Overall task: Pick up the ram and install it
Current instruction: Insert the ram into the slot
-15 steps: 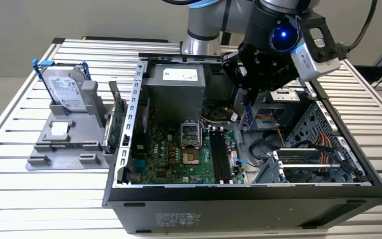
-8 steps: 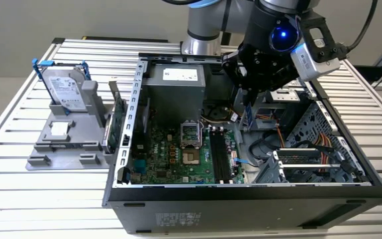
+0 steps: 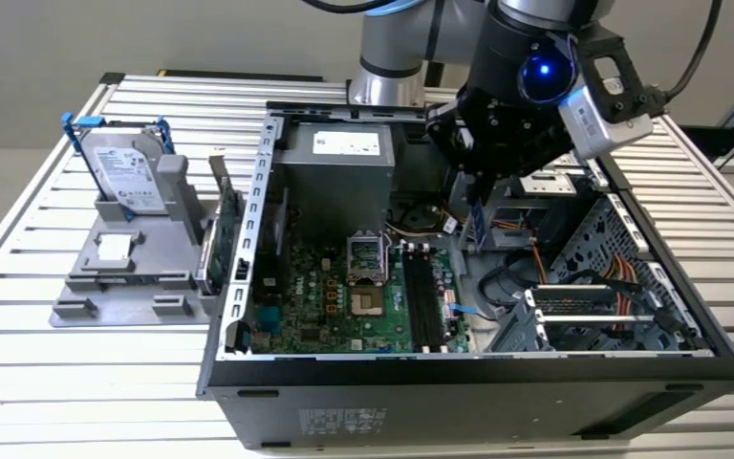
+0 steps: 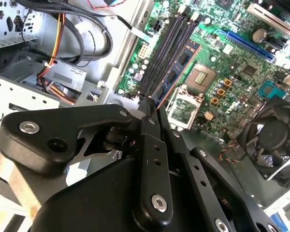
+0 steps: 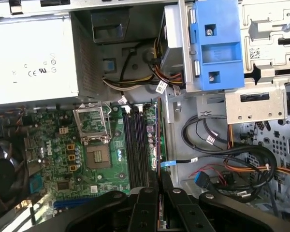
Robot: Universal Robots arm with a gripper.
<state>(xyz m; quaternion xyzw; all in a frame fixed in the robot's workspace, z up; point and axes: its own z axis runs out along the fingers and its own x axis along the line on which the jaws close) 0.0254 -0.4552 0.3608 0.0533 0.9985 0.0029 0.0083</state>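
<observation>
Plainly, the gripper [image 4: 152, 104] is clamped narrow on the ram [image 4: 176, 72]. The second wrist view shows its broad face and dark chips, lined up along the black memory slots [image 4: 164, 53]. The first wrist view shows it edge-on beside those slots. The exterior view shows it hanging above the motherboard [image 3: 329, 296] inside the open computer case [image 3: 469, 392].

The ram [image 5: 158, 140] is seen edge-on in the first wrist view, one end hidden in the gripper [image 5: 159, 187]. The fan [image 4: 273, 137] is cut by the second wrist view's edge.
</observation>
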